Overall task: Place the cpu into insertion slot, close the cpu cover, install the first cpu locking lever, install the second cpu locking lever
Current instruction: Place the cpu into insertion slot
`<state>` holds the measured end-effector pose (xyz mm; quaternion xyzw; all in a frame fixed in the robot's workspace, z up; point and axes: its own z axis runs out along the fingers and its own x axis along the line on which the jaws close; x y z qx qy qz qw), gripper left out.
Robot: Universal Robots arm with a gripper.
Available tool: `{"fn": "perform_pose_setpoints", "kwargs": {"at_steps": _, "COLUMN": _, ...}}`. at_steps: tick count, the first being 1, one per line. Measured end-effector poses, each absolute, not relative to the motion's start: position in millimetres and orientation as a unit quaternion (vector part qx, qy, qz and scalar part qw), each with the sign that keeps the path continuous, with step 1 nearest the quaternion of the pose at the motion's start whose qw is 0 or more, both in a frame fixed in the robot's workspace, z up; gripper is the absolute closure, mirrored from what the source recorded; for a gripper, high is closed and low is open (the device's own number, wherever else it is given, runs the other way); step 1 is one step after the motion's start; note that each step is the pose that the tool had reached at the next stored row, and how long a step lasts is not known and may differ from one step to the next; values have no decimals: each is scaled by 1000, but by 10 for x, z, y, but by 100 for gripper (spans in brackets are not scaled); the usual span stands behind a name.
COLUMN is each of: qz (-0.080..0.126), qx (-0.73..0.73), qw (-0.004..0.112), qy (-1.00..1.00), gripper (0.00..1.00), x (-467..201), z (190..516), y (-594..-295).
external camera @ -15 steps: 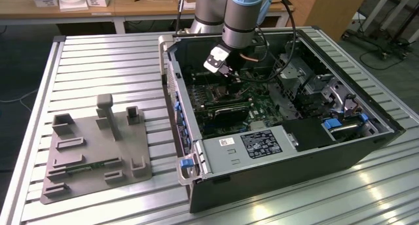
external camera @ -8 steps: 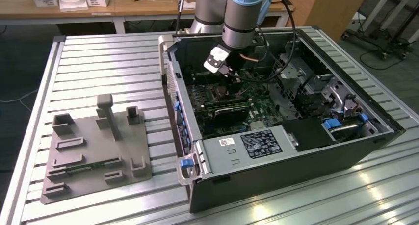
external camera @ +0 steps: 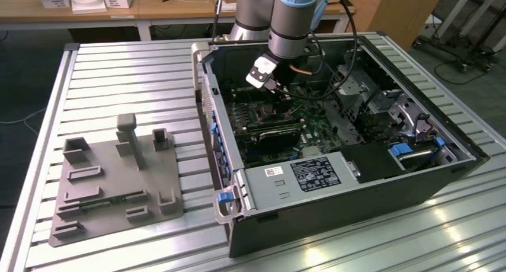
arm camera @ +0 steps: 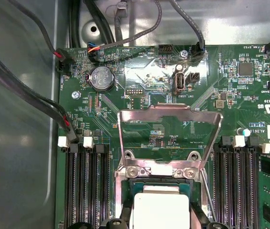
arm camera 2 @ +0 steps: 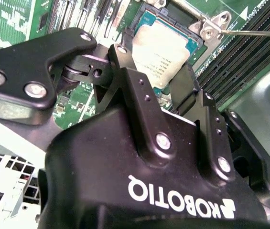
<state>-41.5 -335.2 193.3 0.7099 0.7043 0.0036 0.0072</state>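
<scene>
Cpu (arm camera 2: 159, 45) in close grip of tool (arm camera 2: 155, 67), cpu cover (arm camera: 169, 112) open

Pale silver-tan cpu (arm camera: 161, 210) at the socket (arm camera: 139, 183); cpu cover (arm camera: 169, 112) hinged open.

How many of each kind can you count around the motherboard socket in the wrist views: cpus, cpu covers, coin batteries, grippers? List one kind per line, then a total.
cpu: 1
cpu cover: 1
coin battery: 1
gripper: 1
Total: 4
</scene>
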Motion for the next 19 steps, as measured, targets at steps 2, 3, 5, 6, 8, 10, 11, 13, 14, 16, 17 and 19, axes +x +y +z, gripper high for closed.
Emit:
{"fn": "perform_pose_setpoints", "kwargs": {"at_steps": 2, "qz": 4, "qx": 710, "qw": 7, "qy": 704, "gripper": 46, "x": -415, "z": 1933, "y": -3352}}
{"fn": "perform_pose_setpoints", "kwargs": {"at_steps": 3, "qz": 4, "qx": 710, "qw": 7, "qy": 704, "gripper": 46, "x": -415, "z": 1933, "y": -3351}}
{"fn": "perform_pose_setpoints", "kwargs": {"at_steps": 5, "qz": 4, "qx": 710, "qw": 7, "qy": 704, "gripper": 45, "x": -415, "z": 1933, "y": -3352}}
{"fn": "perform_pose_setpoints", "kwargs": {"at_steps": 6, "qz": 4, "qx": 710, "qw": 7, "qy": 704, "gripper": 45, "x": -415, "z": 1933, "y": -3351}}
{"fn": "perform_pose_setpoints", "kwargs": {"at_steps": 8, "qz": 4, "qx": 710, "qw": 7, "qy": 704, "gripper": 38, "x": -415, "z": 1933, "y": -3351}}
{"fn": "perform_pose_setpoints", "kwargs": {"at_steps": 10, "qz": 4, "qx": 710, "qw": 7, "qy": 704, "gripper": 38, "x": -415, "z": 1933, "y": -3351}}
{"fn": "perform_pose_setpoints", "kwargs": {"at_steps": 11, "qz": 4, "qx": 710, "qw": 7, "qy": 704, "gripper": 38, "x": -415, "z": 1933, "y": -3352}}
{"fn": "perform_pose_setpoints", "kwargs": {"at_steps": 13, "qz": 4, "qx": 710, "qw": 7, "qy": 704, "gripper": 38, "x": -415, "z": 1932, "y": -3352}}
{"fn": "perform_pose_setpoints", "kwargs": {"at_steps": 14, "qz": 4, "qx": 710, "qw": 7, "qy": 704, "gripper": 38, "x": -415, "z": 1932, "y": -3352}}
{"fn": "perform_pose_setpoints", "kwargs": {"at_steps": 16, "qz": 4, "qx": 710, "qw": 7, "qy": 704, "gripper": 38, "x": -415, "z": 1931, "y": -3351}}
{"fn": "perform_pose_setpoints", "kwargs": {"at_steps": 17, "qz": 4, "qx": 710, "qw": 7, "qy": 704, "gripper": 38, "x": -415, "z": 1930, "y": -3351}}
{"fn": "perform_pose_setpoints", "kwargs": {"at_steps": 19, "qz": 4, "qx": 710, "qw": 7, "qy": 704, "gripper": 38, "x": -415, "z": 1928, "y": -3348}}
